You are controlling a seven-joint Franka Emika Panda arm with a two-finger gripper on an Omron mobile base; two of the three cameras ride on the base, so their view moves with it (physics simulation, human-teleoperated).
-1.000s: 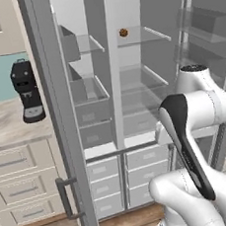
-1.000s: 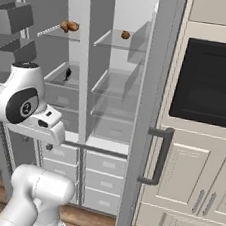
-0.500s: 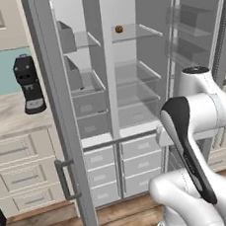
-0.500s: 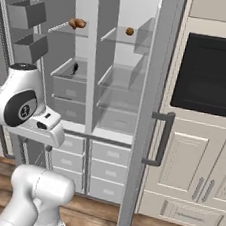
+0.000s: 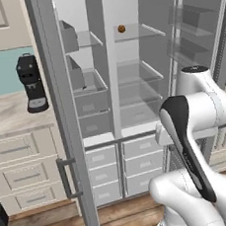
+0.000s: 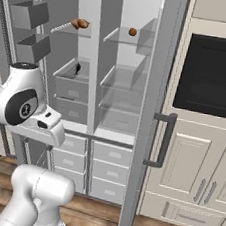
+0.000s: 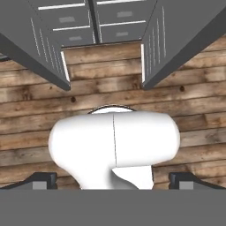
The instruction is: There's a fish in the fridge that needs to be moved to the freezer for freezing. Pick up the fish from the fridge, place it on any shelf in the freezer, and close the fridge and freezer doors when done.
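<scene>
Step in hand: approach. Nothing is picked yet, and the base sits facing the open appliance.

- Both doors stand wide open: fridge door on the left, freezer door on the right, edge-on in the right base view.
- The fridge is the narrow left bay and the freezer the wider right bay. Both have glass shelves up top and grey drawers below.
- The arm is folded up in front of the fridge's lower half, well short of any shelf.
- The hand points straight down at the wood floor. The gripper has its tips spread wide with nothing between them.
- There's a round brown item on the top freezer shelf and two more brown items on the top fridge shelf. None is the target.
- A small dark speck sits on a mid fridge shelf; likely the fish.
- Fish: should be on a fridge shelf, but I can't make it out clearly in any view. It's dark against translucent glass.

The next move calls for:
1. Raise and level the wrist so the hand camera looks into the fridge, then locate the fish.
2. Reach in between the shelves without clipping the glass edges, jaws kept wide.
3. It looks like a small, slender target, so centre the tips carefully before closing.

The freezer transfer and both door closes are all still to do.
</scene>
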